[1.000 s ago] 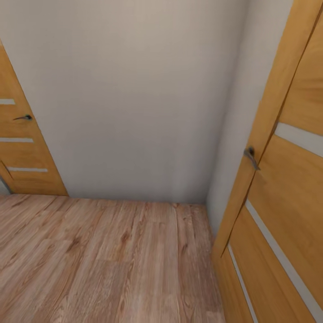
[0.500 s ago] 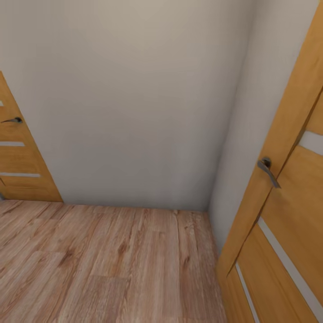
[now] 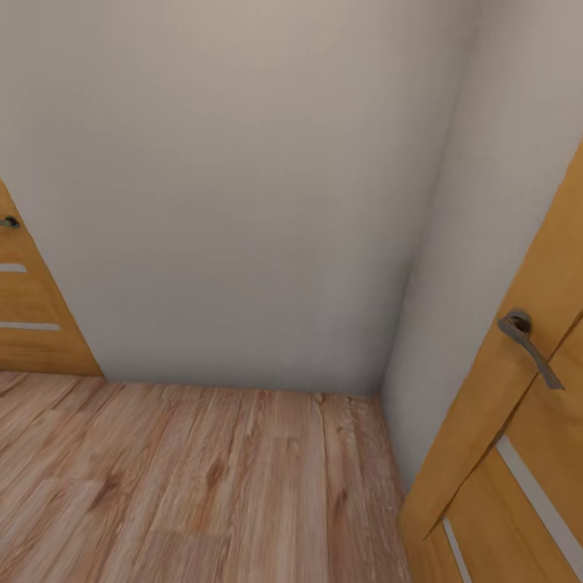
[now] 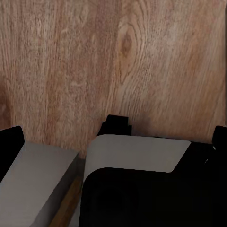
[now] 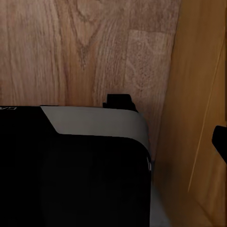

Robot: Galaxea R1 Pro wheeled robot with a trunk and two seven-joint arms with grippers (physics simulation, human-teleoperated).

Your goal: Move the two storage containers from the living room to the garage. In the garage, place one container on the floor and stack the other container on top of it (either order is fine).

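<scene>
Head view: pale wall [image 3: 243, 186] ahead, wood-plank floor [image 3: 202, 486] below, oak door [image 3: 518, 421] with lever handle [image 3: 526, 340] at right, second door [image 3: 28, 324] at left. Left gripper [image 4: 165, 135] and right gripper [image 5: 172, 120] hang above planks, fingers apart, nothing between; the right one is beside oak panelling.

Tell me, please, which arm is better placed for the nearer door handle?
Probably the right: the handle is on the right-hand door, whose wood shows close in the right wrist view.
</scene>
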